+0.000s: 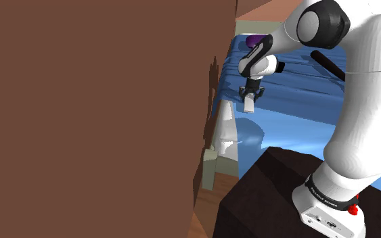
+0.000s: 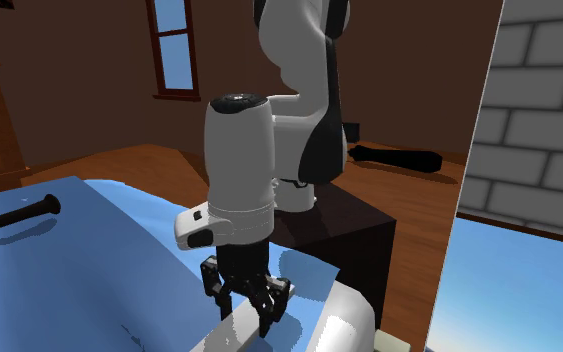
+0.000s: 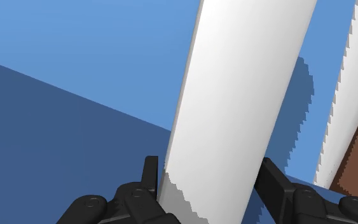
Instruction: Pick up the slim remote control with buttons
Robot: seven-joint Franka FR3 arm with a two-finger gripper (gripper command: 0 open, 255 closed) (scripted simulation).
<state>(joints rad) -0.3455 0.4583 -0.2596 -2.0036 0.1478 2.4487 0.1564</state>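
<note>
The gripper (image 3: 210, 164) stands over the remote control (image 3: 234, 95), a long, plain white slab lying on the blue bedcover (image 3: 75, 63) close to the bed's white edge (image 3: 336, 114); the two black fingers sit at its long sides near one end, and as far as the wrist view shows they are closed onto it. In the shoulder view the remote control (image 1: 249, 103) shows as a short white piece just below the gripper (image 1: 250, 90); whether it rests on the cover or has left it, I cannot tell.

It looks stiff and light, so a modest squeeze should do; its sides are drawn smooth (no buttons show on it here) and may prove slippery. Held this far from the middle, the long free end could swing or tip as it rises; a hold nearer the centre, across the narrow width, would carry it more steadily. The soft cover beneath gives little support.
</note>
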